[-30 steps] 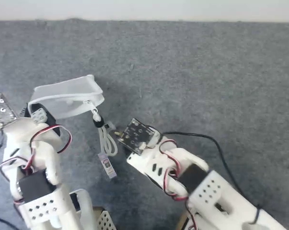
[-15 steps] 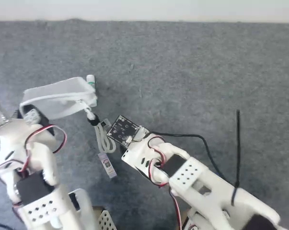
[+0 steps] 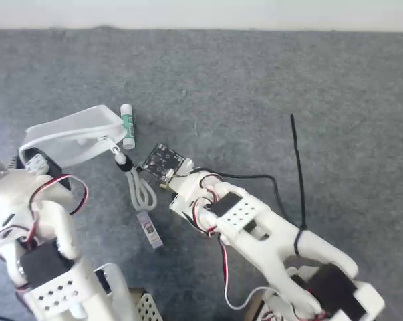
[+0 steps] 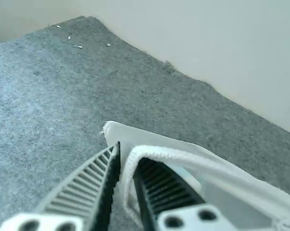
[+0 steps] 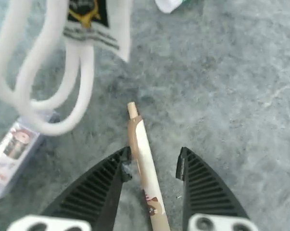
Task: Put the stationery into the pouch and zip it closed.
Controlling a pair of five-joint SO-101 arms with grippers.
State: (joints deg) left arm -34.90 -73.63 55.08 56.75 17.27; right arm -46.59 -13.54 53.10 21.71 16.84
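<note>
Grey carpeted counter (image 3: 254, 80) meets a pale wall. The beige pen (image 5: 141, 144) looks light, stiff and smooth, so it is best pinched mid-barrel. It lies flat between the spread fingers of the right hand (image 5: 154, 154), seemingly against one of them. The left hand (image 4: 125, 159) is clamped on the rim of the soft, limp pouch (image 3: 74, 137) nearby.

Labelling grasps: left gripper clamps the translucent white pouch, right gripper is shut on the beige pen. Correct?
No: right wrist view shows the right gripper open, beige pen lying between its jaws. Left gripper does clamp the translucent white pouch.
</note>
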